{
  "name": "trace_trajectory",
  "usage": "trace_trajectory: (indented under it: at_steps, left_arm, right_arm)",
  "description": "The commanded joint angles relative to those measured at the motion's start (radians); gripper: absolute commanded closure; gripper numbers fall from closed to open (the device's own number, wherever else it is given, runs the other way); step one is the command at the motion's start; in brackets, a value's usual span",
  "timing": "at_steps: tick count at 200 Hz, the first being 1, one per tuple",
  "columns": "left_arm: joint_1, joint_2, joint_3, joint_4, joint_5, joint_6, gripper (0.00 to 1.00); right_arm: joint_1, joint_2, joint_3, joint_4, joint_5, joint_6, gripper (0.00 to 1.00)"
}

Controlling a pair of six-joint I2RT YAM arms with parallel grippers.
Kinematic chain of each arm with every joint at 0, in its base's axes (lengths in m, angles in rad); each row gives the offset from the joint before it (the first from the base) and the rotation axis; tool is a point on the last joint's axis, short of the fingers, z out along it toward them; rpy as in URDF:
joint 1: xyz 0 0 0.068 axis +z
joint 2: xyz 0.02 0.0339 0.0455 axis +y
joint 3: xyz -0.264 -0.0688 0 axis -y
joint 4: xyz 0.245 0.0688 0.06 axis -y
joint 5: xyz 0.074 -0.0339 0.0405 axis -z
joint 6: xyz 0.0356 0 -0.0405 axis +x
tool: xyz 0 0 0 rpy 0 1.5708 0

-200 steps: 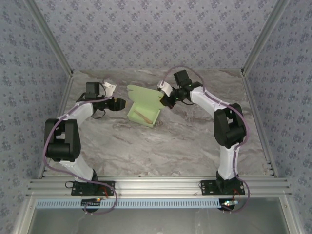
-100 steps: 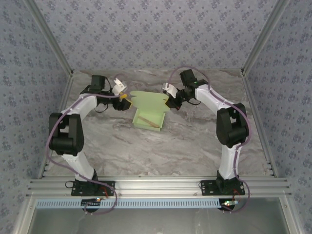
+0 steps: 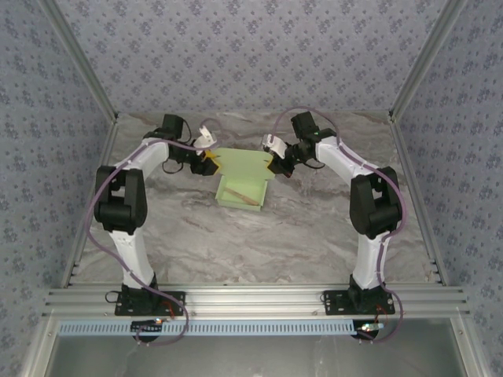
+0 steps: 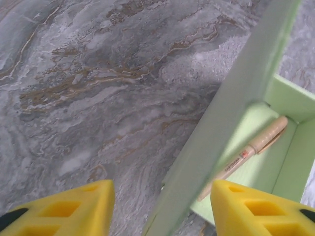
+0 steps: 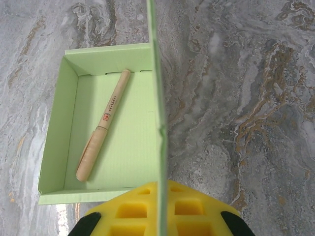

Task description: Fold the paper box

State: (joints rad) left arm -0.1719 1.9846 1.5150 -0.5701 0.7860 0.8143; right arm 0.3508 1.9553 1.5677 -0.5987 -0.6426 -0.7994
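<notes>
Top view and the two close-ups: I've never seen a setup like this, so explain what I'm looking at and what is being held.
The left arm and right arm are robots, bolted at the near edge of a table. The top view looks down from above and behind them. Each close-up comes from a camera on one wrist, so the yellow blocks are that arm's own fingers. On the table lies a pale green box, its lid standing up, with a pen inside. The right gripper is shut on the lid's edge. The left gripper is open, one finger on each side of the lid, not clamping it.
</notes>
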Motion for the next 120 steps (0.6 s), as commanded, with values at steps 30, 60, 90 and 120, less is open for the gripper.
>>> trace_trajectory:
  at_steps: [30, 60, 90, 120]
  left_arm:
    - [-0.018, 0.037, 0.059, -0.069, 0.014, 0.014, 0.74]
    - [-0.020, 0.009, 0.020, -0.020, -0.017, -0.038, 0.82]
    - [-0.031, -0.045, -0.042, 0.092, -0.084, -0.161, 0.87]
    - [-0.047, -0.080, -0.076, 0.194, -0.240, -0.374, 0.89]
  right_arm:
    - [-0.008, -0.021, -0.009, 0.026, 0.031, 0.016, 0.96]
    - [-0.007, -0.024, -0.017, 0.051, 0.056, 0.053, 0.96]
    - [0.014, -0.030, -0.028, 0.104, 0.163, 0.147, 0.96]
    - [0.066, -0.053, -0.062, 0.181, 0.376, 0.294, 0.96]
